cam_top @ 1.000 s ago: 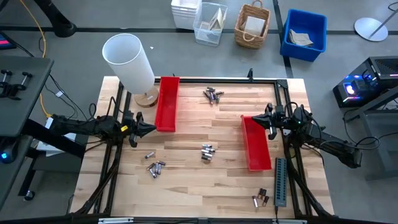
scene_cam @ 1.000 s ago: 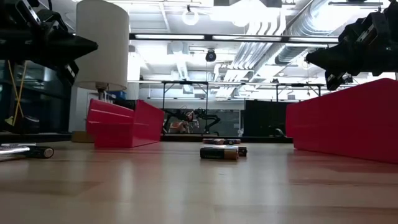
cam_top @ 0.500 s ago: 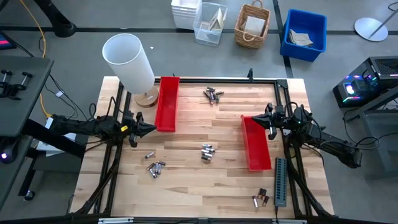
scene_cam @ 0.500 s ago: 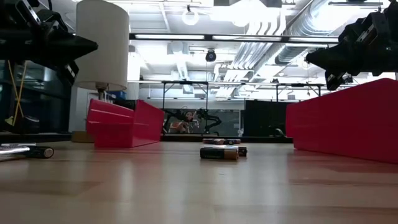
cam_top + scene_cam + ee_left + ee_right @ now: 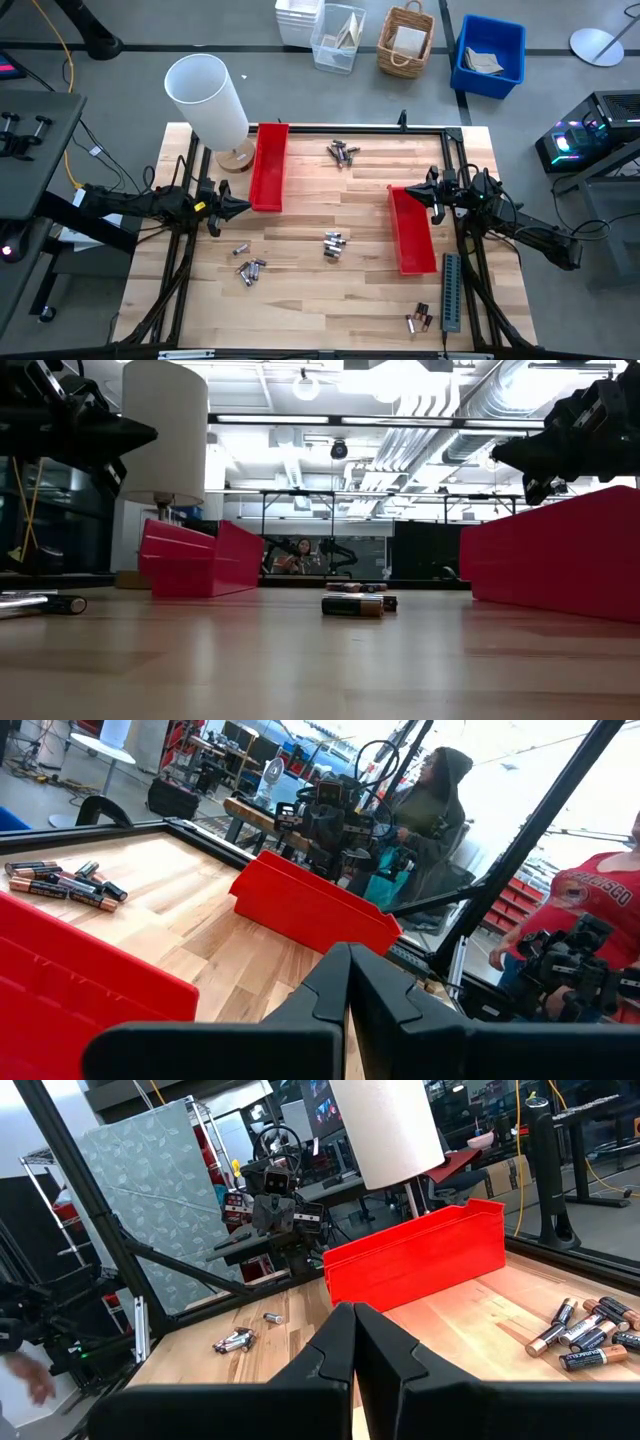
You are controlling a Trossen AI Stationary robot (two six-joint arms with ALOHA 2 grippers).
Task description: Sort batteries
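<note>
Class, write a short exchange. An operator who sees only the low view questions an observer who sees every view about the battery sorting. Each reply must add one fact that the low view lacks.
Operator: I see batteries mid-table. Are there more behind my camera?
Observer: No, but there are more to its right. The high view shows a small pile beside the grey strip.
Operator: Has anything been sorted?
Observer: Not that I can see. From above, the left tray and right tray show no batteries.
Operator: Is either arm holding anything?
Observer: No. The wrist views show the left gripper and right gripper shut on nothing.
</note>
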